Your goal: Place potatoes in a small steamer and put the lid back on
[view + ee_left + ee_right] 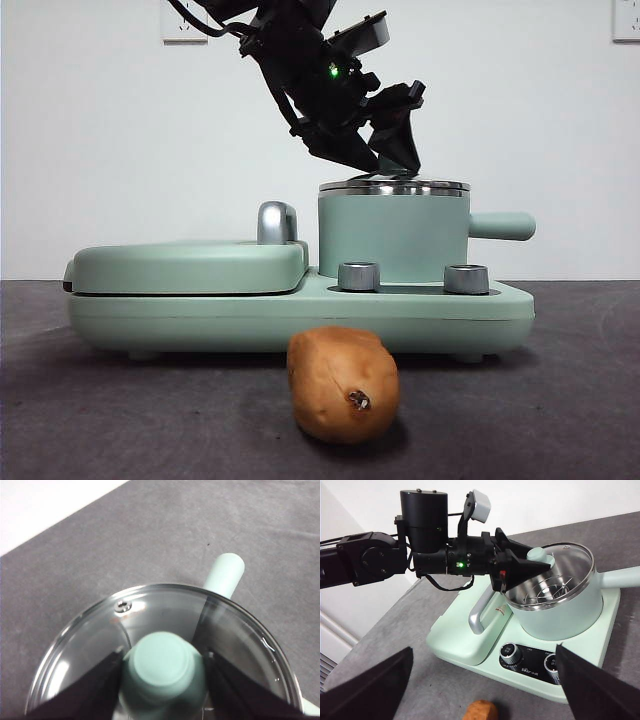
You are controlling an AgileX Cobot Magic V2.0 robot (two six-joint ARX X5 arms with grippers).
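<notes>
Potato [343,384] on table, well below left gripper [162,662]; its fingers [90,690] clasp lid [150,615] knob atop steamer [393,235]. Right gripper [480,680] spread wide.

The desk [100,420] is a dark grey, cloth-like surface that meets a white wall at its far edge. Two things lie directly on it. A mint-green cooking appliance [300,310] sits on small feet toward the far edge, spanning most of the width. The potato [343,384] lies just in front of it near the front edge, its dark-spotted end facing forward.
</notes>
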